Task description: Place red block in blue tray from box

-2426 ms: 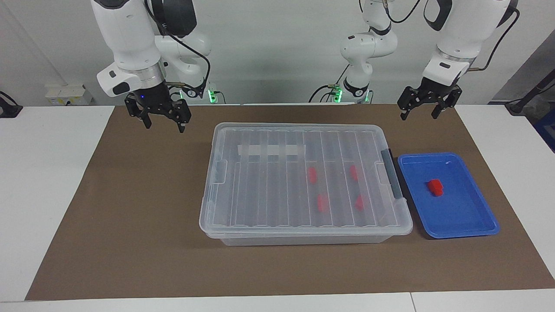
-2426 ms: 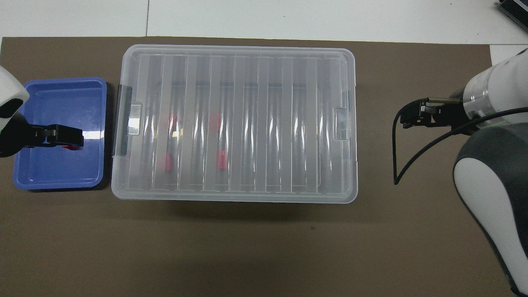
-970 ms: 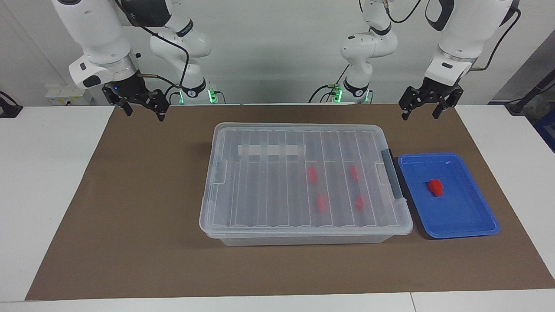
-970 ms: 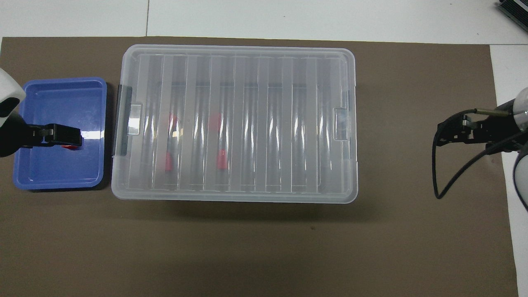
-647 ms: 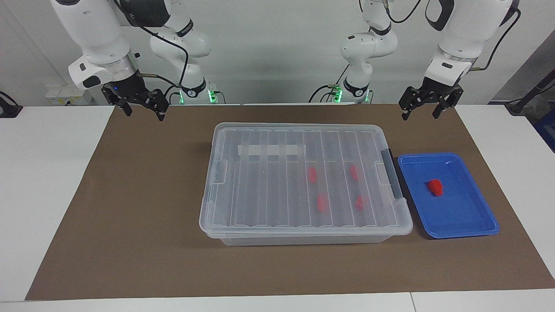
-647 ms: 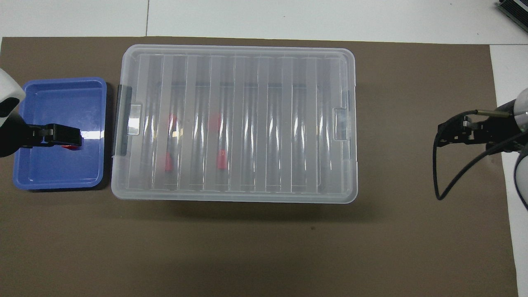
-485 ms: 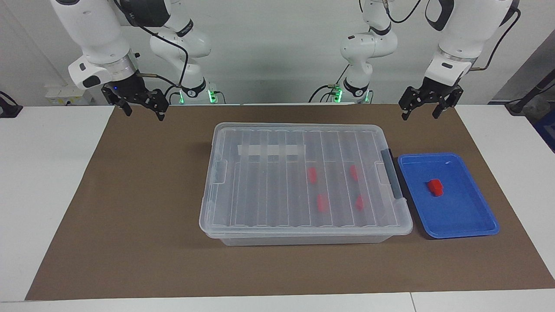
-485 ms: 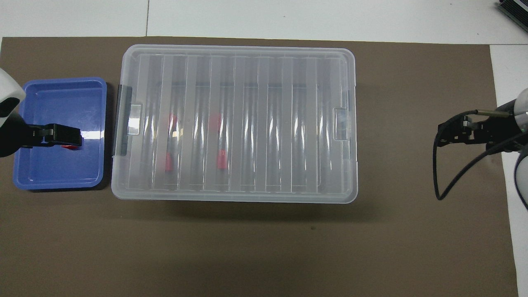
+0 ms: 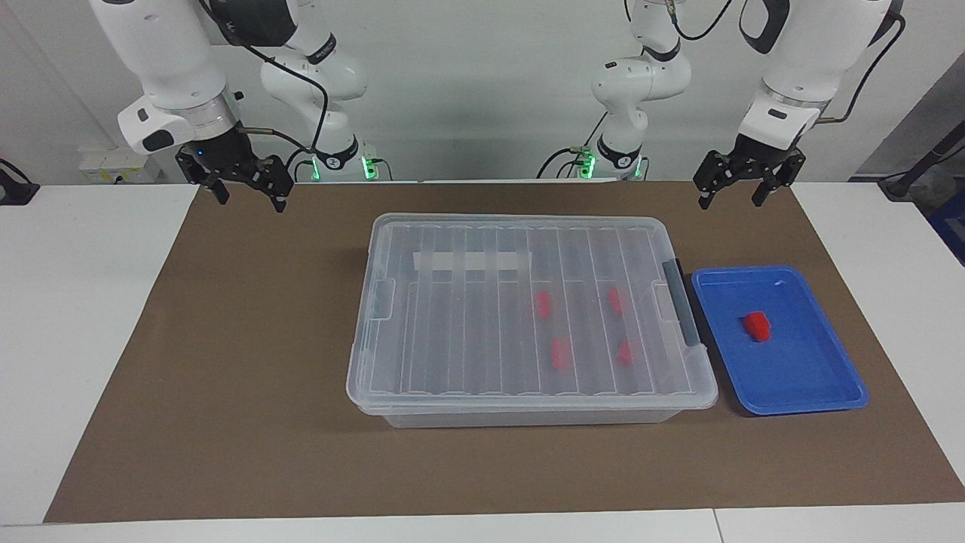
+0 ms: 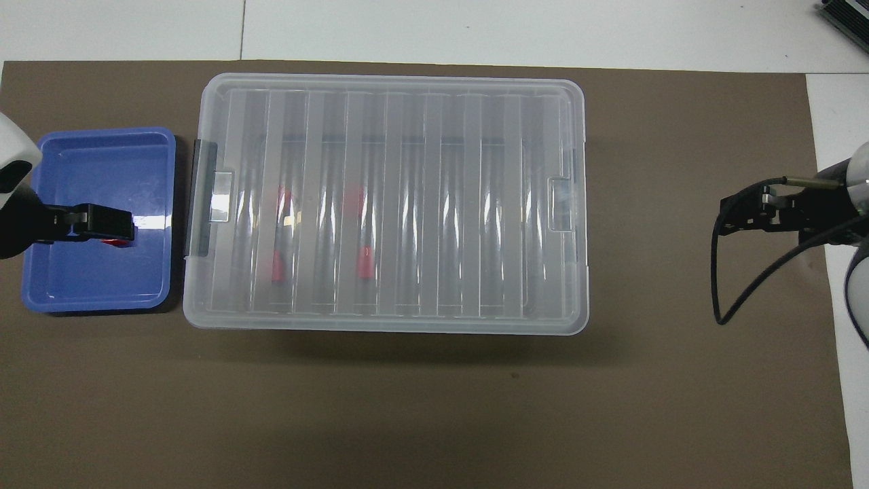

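The box (image 9: pixel 530 320) sat closed in the middle of the brown mat (image 9: pixel 226 362) on the desk (image 9: pixel 68 317), its ribbed clear lid (image 10: pixel 387 197) seated flat and a dark latch (image 9: pixel 681 302) showing at the end toward the left arm. Through the lid four red blocks (image 9: pixel 554 352) could be seen inside, grouped in the half of the box toward the left arm's end. Just beside that end of the box lay the blue tray (image 9: pixel 814 385), and the red block (image 9: pixel 757 326) rested on its floor near the middle, apart from the rim. The left gripper (image 9: pixel 736 197) hung in the air over the blue tray, its fingers spread apart and holding nothing. The right gripper (image 9: pixel 247 197) hung over the mat at the right arm's end, its fingers likewise parted and empty.
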Controlling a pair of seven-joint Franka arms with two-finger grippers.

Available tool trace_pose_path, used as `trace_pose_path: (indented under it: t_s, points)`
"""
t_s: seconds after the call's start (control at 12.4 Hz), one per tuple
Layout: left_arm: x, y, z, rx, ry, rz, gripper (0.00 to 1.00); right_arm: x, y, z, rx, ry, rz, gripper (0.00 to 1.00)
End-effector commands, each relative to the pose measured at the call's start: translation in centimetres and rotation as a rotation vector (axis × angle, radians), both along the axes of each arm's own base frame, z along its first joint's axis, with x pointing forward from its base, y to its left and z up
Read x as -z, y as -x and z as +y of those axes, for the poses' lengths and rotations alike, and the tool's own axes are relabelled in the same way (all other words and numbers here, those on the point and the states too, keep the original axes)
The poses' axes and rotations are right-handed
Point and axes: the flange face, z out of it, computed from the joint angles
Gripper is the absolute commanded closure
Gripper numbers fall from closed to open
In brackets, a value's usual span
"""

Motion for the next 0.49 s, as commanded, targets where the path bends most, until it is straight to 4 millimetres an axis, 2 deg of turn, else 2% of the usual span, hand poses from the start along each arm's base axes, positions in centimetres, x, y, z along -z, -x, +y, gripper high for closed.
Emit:
trace_pose_path:
  t_s: [0.0,0.4]
  points:
    - [-0.16,0.53,0.25,-0.014,0.009,-0.003,0.00,0.01,0.61,-0.15,-0.018,-0.007,-0.015,0.00]
    - [-0.16,0.53,0.26,-0.014,0.008,-0.003,0.00,0.06,0.59,-0.24,-0.025,-0.007,-0.015,0.00]
